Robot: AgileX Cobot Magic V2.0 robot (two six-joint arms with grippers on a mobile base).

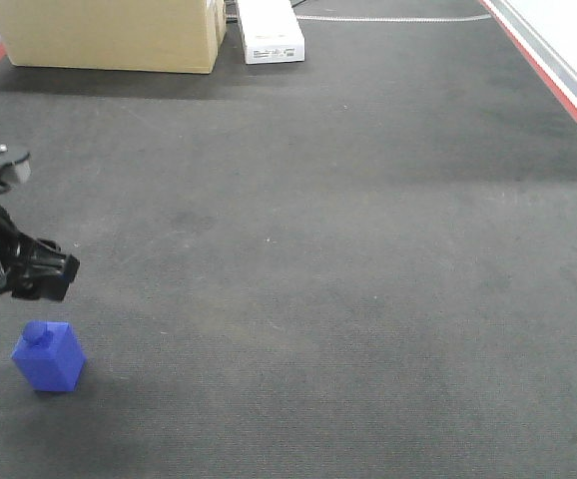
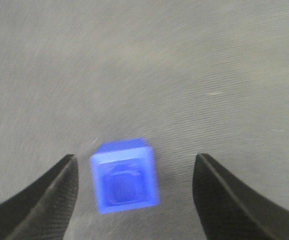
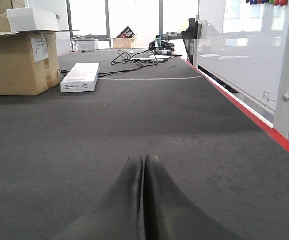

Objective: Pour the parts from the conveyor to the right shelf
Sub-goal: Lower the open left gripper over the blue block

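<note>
Jaws on the left gripper (image 1: pixel 49 274) are hovering just behind the blue part (image 1: pixel 48 357) in the front view, the part standing upright near the left side of the conveyor (image 1: pixel 368 249), with bare belt stretching right to the red stripe (image 1: pixel 558 95) and a cardboard box (image 1: pixel 109 35) sitting well apart at the far end. In the left wrist view they are standing wide apart with the part between them, touching neither side, likely lining up a grasp. In the right wrist view the right gripper (image 3: pixel 144 167) is holding its jaws pressed together on nothing, seemingly parked clear; the right shelf is showing nowhere.
</note>
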